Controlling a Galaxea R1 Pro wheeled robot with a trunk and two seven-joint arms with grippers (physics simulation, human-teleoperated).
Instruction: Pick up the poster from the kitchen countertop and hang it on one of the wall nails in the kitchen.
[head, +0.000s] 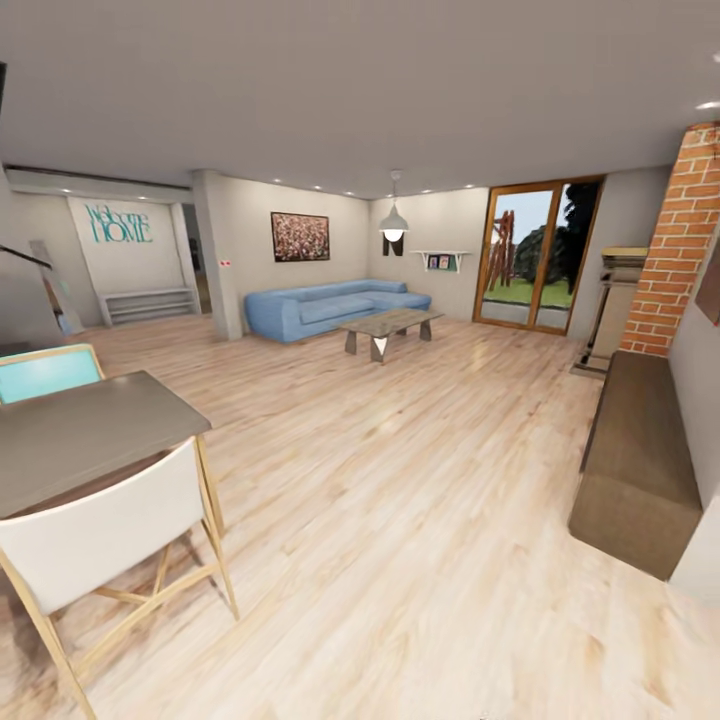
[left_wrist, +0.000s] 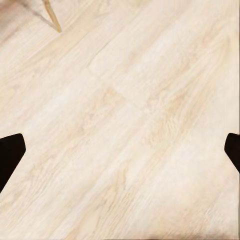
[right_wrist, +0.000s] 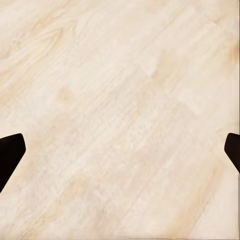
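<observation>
Pale wood flooring (head: 400, 520) stretches out ahead of me across an open living room, and neither the poster nor the kitchen countertop lies anywhere before me, so I judge the step in hand is simply travelling to find the kitchen. At my near left stands a dark grey dining table (head: 80, 435) with a white chair (head: 100, 545) and a turquoise chair (head: 45, 372) tucked against it. Further off sit a blue sofa (head: 325, 308), a low coffee table (head: 390, 325) and a reddish speckled painting (head: 300, 236) on the far wall, which is not the picture I want. A brick column (head: 680, 240) and a brown bench (head: 635, 470) line the right side.

My left pincer (left_wrist: 120, 155) hangs released over bare floor, its dark tips wide apart with nothing between them; my right pincer (right_wrist: 120, 155) is the same, spread and holding nothing.

To do this well I should turn the base slowly, keeping wide of the white chair's legs, and sweep my head until the light grey worktop appears. Arms are best kept tucked while rolling.
</observation>
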